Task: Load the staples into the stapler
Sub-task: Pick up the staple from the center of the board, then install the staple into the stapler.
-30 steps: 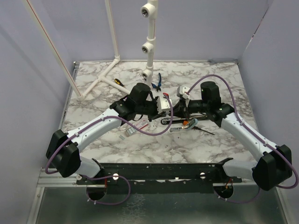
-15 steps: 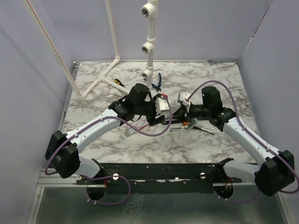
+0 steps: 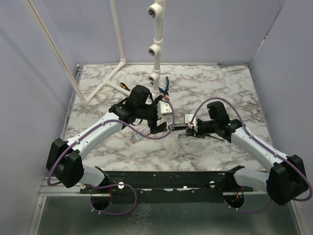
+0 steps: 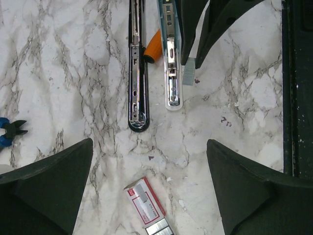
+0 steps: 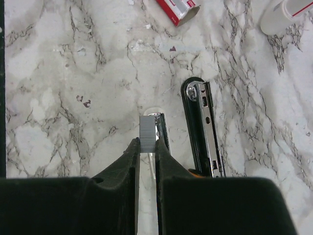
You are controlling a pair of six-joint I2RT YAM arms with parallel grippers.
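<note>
Right gripper (image 5: 146, 145) pinches silvery staple strip (image 5: 146, 126) | left gripper (image 4: 149, 147) gapes wide | risk: strip, offset beside light blue stapler (image 5: 201, 132), misses its channel

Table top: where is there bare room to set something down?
Bare: the table's far right corner and the near strip along the black rail. Crowded: the middle around the stapler and staple box; far left, white pipes.

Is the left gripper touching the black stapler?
Apart. The left wrist view shows a clear gap between the open left gripper and the stapler.
</note>
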